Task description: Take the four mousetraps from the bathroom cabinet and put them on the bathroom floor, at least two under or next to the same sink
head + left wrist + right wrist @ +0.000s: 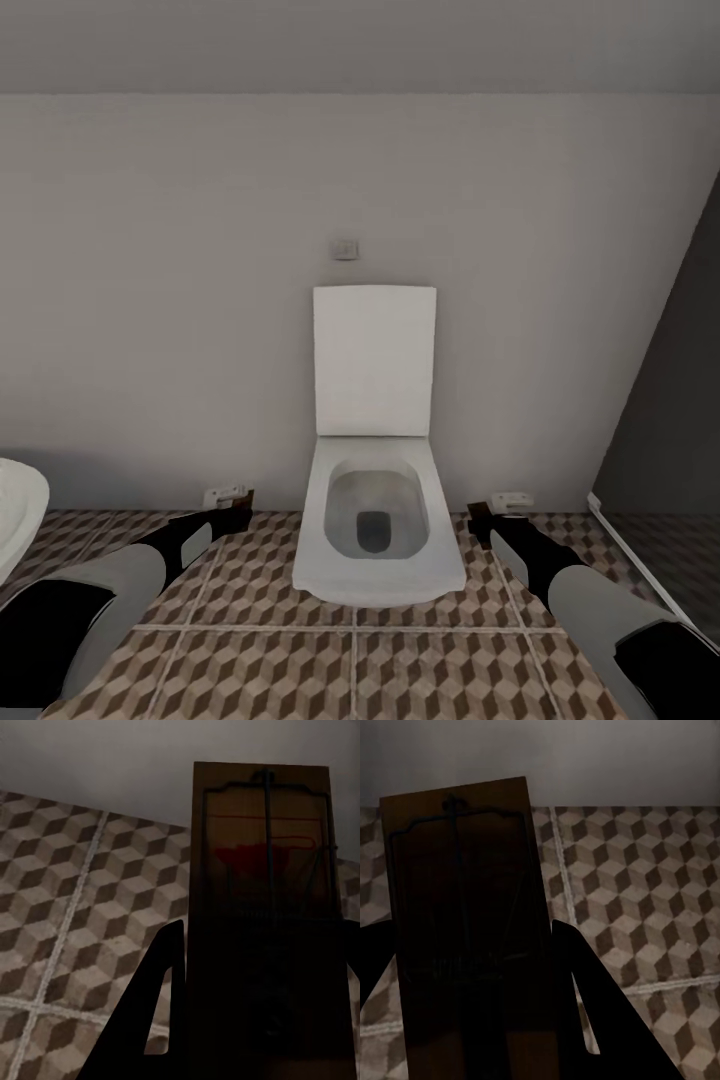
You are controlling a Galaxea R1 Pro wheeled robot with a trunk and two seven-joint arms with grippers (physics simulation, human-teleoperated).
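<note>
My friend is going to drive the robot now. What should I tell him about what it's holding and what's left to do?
Left gripper: shut on a mousetrap, held above the bathroom floor.
Right gripper: shut on a second mousetrap.
The robot faces the toilet; a rounded white rim sits at its left.
Done: two traps are in hand.
Left: set both on the tiles by the sink, then bring the other two, whose place these views don't tell.

We are in a bathroom: a white toilet (375,500) with its lid raised stands against a plain pale wall (180,250), a flush plate (346,248) above it. The bathroom floor (300,670) is tiled in a brown, beige and white cube pattern, and a white rounded basin edge (18,510) shows at our left.
</note>
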